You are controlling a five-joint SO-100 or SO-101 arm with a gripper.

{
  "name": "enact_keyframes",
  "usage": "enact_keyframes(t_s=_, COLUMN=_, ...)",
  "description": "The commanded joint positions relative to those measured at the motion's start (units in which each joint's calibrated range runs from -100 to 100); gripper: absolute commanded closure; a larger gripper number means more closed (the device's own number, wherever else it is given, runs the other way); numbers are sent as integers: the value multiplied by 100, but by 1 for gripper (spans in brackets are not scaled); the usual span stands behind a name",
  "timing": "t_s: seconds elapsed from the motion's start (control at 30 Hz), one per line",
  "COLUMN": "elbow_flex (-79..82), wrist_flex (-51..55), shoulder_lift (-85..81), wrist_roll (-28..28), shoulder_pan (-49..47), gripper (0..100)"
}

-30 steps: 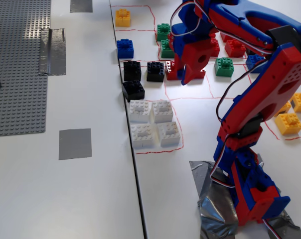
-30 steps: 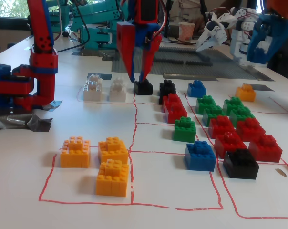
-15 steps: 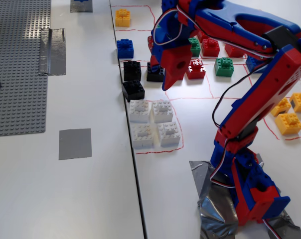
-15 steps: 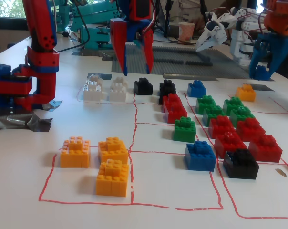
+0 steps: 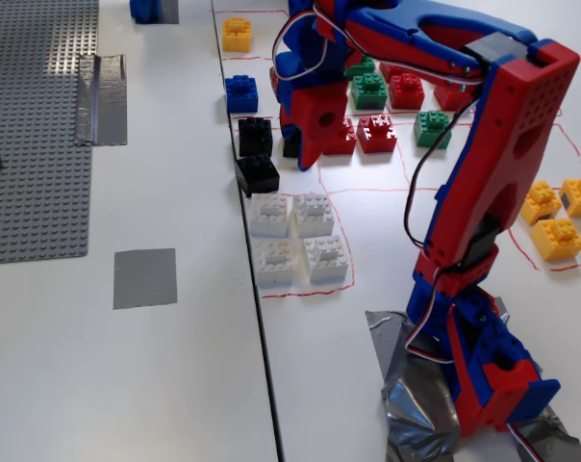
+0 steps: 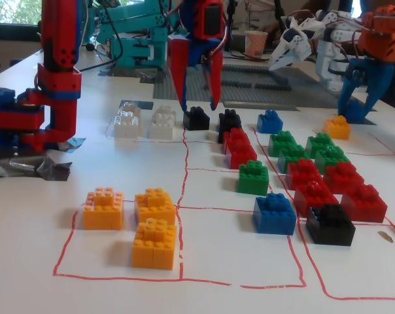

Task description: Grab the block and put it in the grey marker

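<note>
Two black blocks sit side by side on the white table, one next to the white bricks (image 5: pixel 257 173) (image 6: pixel 196 118) and one beside it (image 5: pixel 255 135) (image 6: pixel 229 123). A third black block (image 6: pixel 330 224) lies among the red bricks. My gripper (image 5: pixel 298 159) (image 6: pixel 197 106) is open and empty. It hovers just above and beside the black block nearest the white bricks, with its red fingers (image 6: pixel 180 75) pointing down. The grey marker (image 5: pixel 144 277) is a flat dark-grey square on the table beyond the white bricks; its near edge shows in the other fixed view (image 6: pixel 135 104).
White bricks (image 5: pixel 290 236), a blue brick (image 5: pixel 240 93), red bricks (image 5: pixel 375 133), green bricks (image 5: pixel 369 91) and yellow bricks (image 5: pixel 558 217) lie in red-outlined squares. A grey studded baseplate (image 5: pixel 31 125) and silver tape (image 5: pixel 103 99) lie at the left. Other robot arms (image 6: pixel 302 39) stand behind.
</note>
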Motion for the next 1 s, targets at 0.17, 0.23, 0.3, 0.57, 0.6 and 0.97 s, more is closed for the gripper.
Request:
enact_keyframes(t_s=0.17, elbow_flex=-654, wrist_flex=-32, shoulder_lift=98, wrist_roll=-44, shoulder_pan=-199, gripper=77)
enact_keyframes(t_s=0.23, elbow_flex=-718, wrist_flex=-32, shoulder_lift=164, wrist_roll=-63, shoulder_pan=-228, gripper=74)
enact_keyframes(t_s=0.3, elbow_flex=-781, wrist_flex=-32, shoulder_lift=230, wrist_roll=-63, shoulder_pan=-268, gripper=72)
enact_keyframes(t_s=0.57, elbow_flex=-1017, wrist_flex=-32, shoulder_lift=503, wrist_roll=-78, shoulder_pan=-444, gripper=74)
enact_keyframes(t_s=0.6, elbow_flex=-1035, wrist_flex=-32, shoulder_lift=544, wrist_roll=-78, shoulder_pan=-474, gripper=73)
enact_keyframes(t_s=0.97, elbow_flex=-1253, wrist_flex=-24, shoulder_lift=841, wrist_roll=-132, shoulder_pan=-641, gripper=74)
